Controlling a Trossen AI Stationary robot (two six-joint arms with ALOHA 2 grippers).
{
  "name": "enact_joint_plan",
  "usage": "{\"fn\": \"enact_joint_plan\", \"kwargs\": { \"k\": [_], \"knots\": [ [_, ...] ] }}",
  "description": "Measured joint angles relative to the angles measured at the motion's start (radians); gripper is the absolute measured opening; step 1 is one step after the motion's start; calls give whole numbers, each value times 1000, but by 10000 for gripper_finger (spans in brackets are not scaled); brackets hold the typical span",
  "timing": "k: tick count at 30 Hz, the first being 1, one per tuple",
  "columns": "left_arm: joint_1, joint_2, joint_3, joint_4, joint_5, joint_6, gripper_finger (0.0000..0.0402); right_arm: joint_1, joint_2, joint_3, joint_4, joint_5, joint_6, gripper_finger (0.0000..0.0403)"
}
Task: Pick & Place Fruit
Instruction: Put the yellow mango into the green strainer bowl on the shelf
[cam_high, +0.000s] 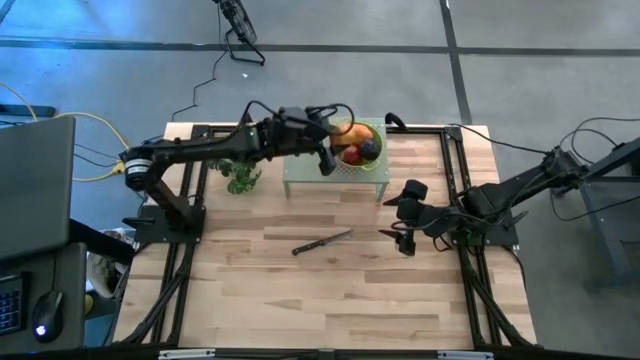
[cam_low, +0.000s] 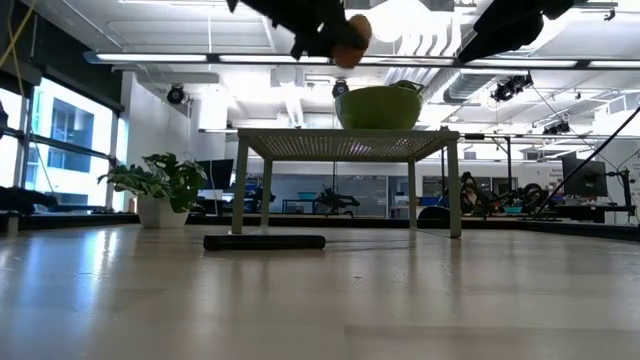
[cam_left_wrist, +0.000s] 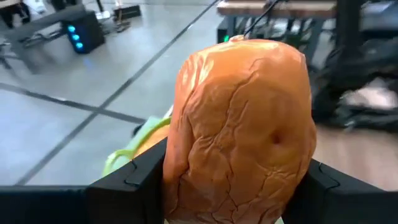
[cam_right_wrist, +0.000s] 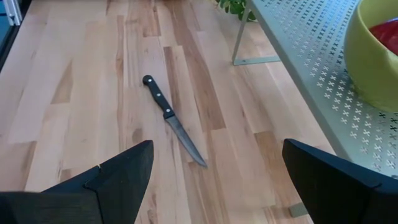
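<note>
Right now my left gripper (cam_high: 327, 148) is closed on an orange oblong fruit (cam_left_wrist: 242, 130), its two dark fingers (cam_left_wrist: 134, 177) pressing the wrinkled skin from either side. From above, I hold it over the far-left rim of the green bowl (cam_high: 374, 130), which sits on a small perforated metal stand (cam_high: 300, 172) at the far side of the wooden table (cam_high: 330, 290). Inside the bowl lie another orange piece (cam_high: 354, 133), a red piece (cam_high: 352, 154) and a dark purple round one (cam_high: 369, 150). From table height the held fruit hangs above the bowl, clear of it. My right gripper (cam_high: 405, 238) waits open and empty near the table's right edge, with a black-handled knife (cam_high: 322, 242) lying to its left. A leafy green bunch (cam_high: 241, 177) stands left of the stand.
</note>
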Motion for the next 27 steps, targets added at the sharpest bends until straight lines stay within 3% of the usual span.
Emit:
{"fn": "enact_joint_plan", "kwargs": {
  "k": [9, 19, 27],
  "knots": [
    [65, 99, -2, 62, 53, 39, 216, 0, 0, 0, 0, 0, 0, 350],
    [75, 107, -2, 43, 57, 39, 217, 0, 0, 0, 0, 0, 0, 350],
    [75, 141, -1, 53, 57, 38, 247, 0, 0, 0, 0, 0, 2, 350]
  ]
}}
